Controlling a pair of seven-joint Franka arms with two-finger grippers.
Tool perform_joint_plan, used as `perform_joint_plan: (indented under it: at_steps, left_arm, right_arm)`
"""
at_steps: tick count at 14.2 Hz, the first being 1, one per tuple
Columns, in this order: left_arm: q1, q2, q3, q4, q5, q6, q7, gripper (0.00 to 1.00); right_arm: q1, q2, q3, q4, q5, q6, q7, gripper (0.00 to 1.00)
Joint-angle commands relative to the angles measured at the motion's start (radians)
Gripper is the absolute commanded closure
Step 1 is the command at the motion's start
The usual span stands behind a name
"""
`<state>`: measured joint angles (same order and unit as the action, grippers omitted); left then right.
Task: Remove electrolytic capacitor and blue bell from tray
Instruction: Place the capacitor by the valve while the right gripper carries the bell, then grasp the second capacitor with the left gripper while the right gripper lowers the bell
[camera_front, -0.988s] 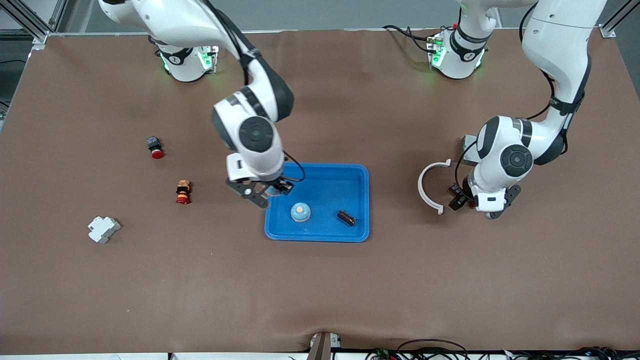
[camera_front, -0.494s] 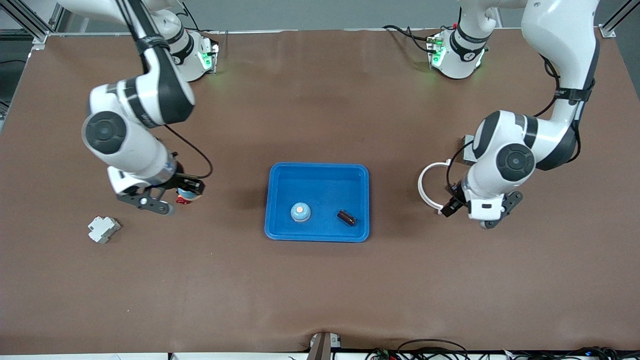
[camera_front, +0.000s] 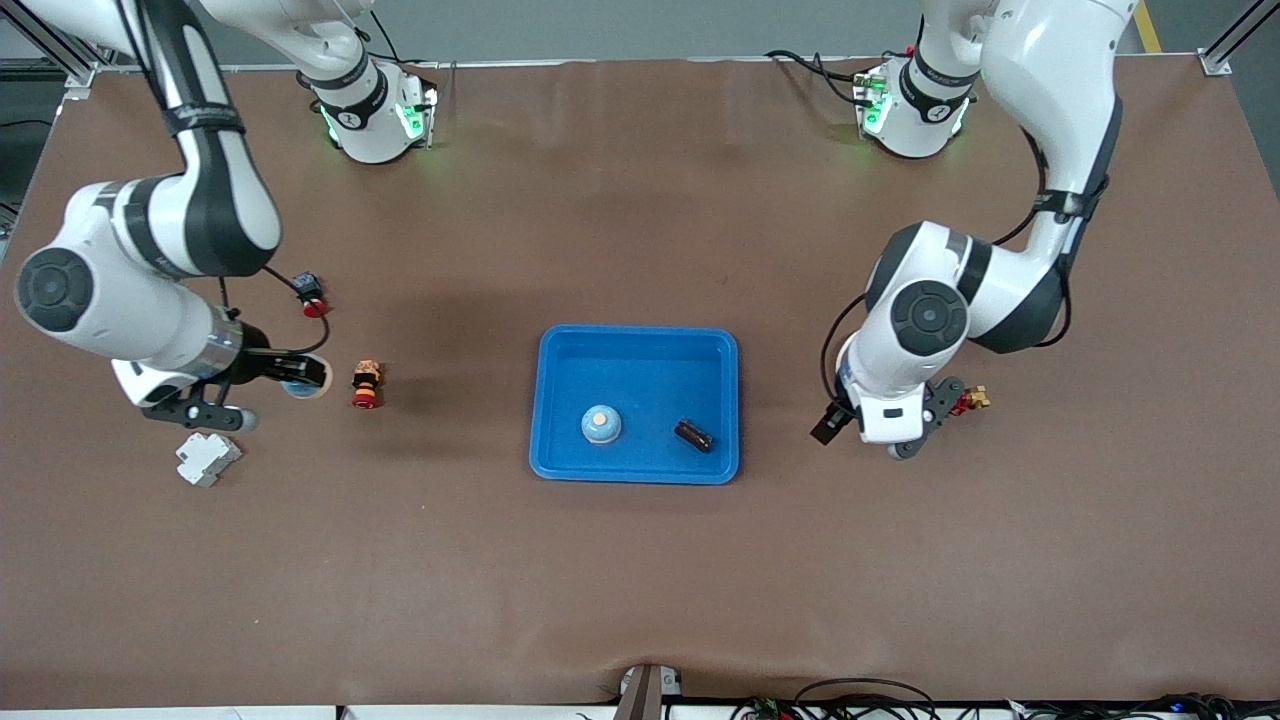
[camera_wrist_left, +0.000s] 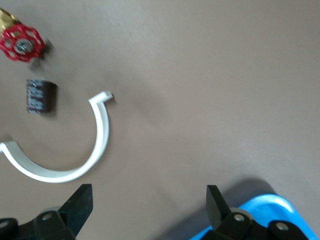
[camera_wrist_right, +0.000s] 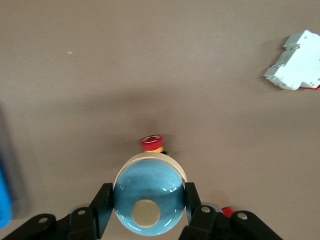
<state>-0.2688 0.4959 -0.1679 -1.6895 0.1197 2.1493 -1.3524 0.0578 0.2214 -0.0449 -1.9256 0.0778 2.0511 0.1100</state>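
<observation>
The blue tray holds a blue bell with a beige button and a dark capacitor. My right gripper is shut on a second blue bell, its two fingers pressed against the dome's sides. It hangs over the table beside a red-and-black button part, toward the right arm's end. My left gripper is open and empty over bare table, between the tray and a white half-ring.
A white breaker block and a red push-button lie near the right gripper. A red valve and a small dark block lie by the left arm, which covers the half-ring in the front view.
My right arm swung from over the tray to the right arm's end of the table, a bell in its grip. My left arm moved toward the tray and now covers the half-ring.
</observation>
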Motion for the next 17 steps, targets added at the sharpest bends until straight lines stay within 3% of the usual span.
perform_joint_plan:
  at_steps: [1,5,9,17]
  left_arm:
    - [-0.033,0.047,0.002,0.088,-0.018,-0.02,-0.065,0.0]
    - [-0.093,0.151,0.002,0.175,-0.023,-0.011,-0.184,0.0]
    - [-0.115,0.176,0.004,0.186,-0.023,-0.003,-0.189,0.0]
    - [-0.185,0.263,0.005,0.188,-0.02,0.213,-0.357,0.02]
  right_arm:
    - [-0.058,-0.036,0.02,-0.104,0.017,0.091,-0.099,1.0]
    - [-0.091,-0.024,0.019,-0.216,0.017,0.279,-0.165,1.0]
    - [-0.121,0.015,0.02,-0.242,0.017,0.351,-0.187,1.0]
    - [-0.144,0.116,0.023,-0.286,0.022,0.514,-0.187,1.0]
